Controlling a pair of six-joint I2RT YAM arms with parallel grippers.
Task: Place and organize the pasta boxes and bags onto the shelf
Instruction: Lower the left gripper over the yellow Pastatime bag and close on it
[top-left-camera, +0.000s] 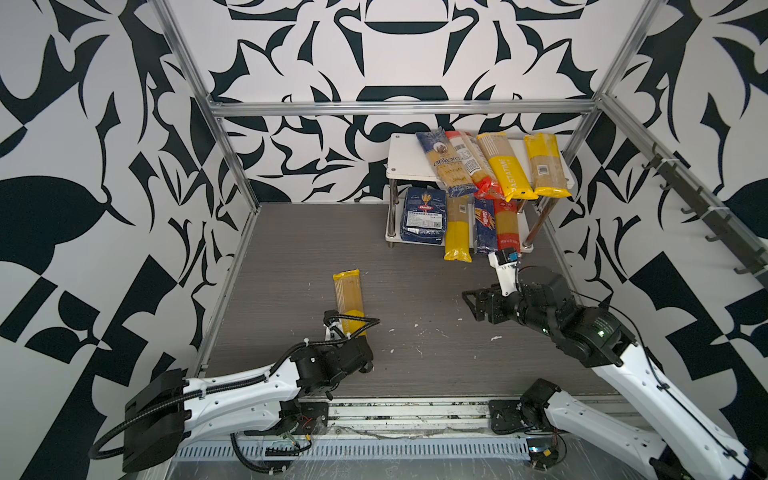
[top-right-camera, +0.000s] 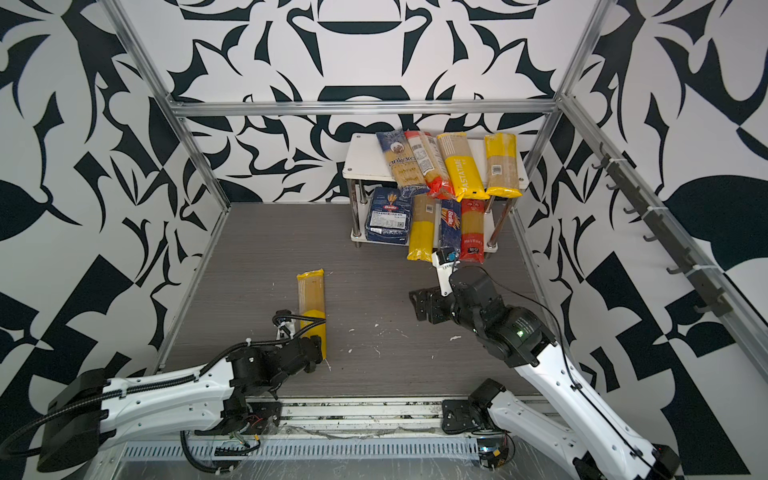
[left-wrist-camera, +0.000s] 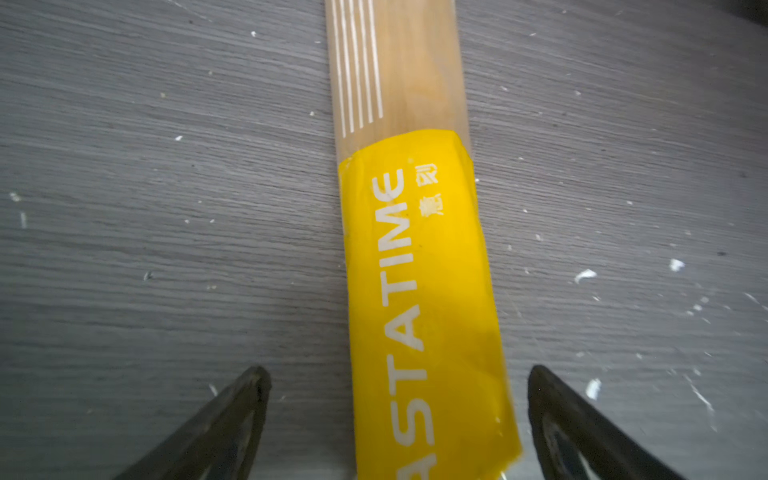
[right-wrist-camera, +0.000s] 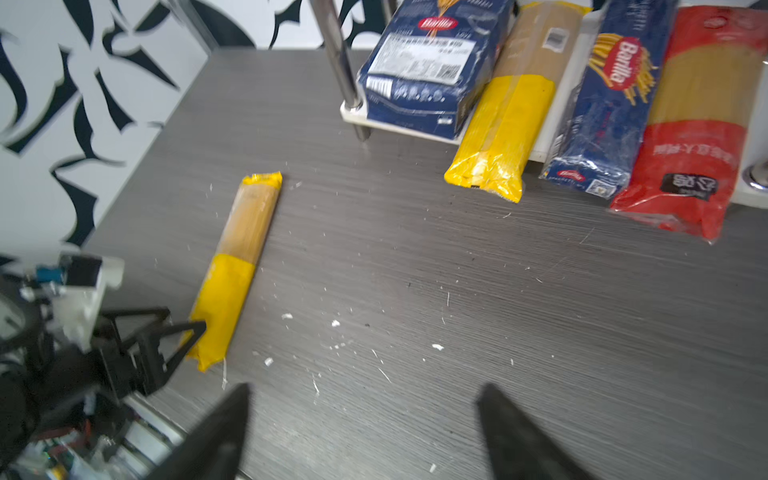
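Observation:
One yellow-ended PASTATIME bag (top-left-camera: 348, 297) (left-wrist-camera: 415, 249) lies alone on the grey table. My left gripper (left-wrist-camera: 399, 378) is open, a finger on each side of the bag's yellow end, neither touching it. The shelf (top-left-camera: 405, 162) stands at the back right. Its top board carries an ankara bag (top-left-camera: 446, 164), a red bag (top-left-camera: 471, 166) and two yellow bags (top-left-camera: 505, 166). The lower board holds the wide Barilla box (right-wrist-camera: 419, 79), a yellow bag (right-wrist-camera: 498, 137), the narrow Barilla box (right-wrist-camera: 611, 108) and a red bag (right-wrist-camera: 690, 158). My right gripper (right-wrist-camera: 365, 395) (top-left-camera: 471, 301) hangs open and empty before the shelf.
Aluminium frame posts (top-left-camera: 232, 166) and patterned walls close in the table on three sides. A rail of hooks (top-left-camera: 698, 199) runs along the right wall. White pasta crumbs (right-wrist-camera: 332, 323) dot the table. The arm bases sit on a metal rail (top-left-camera: 407, 415) at the front edge.

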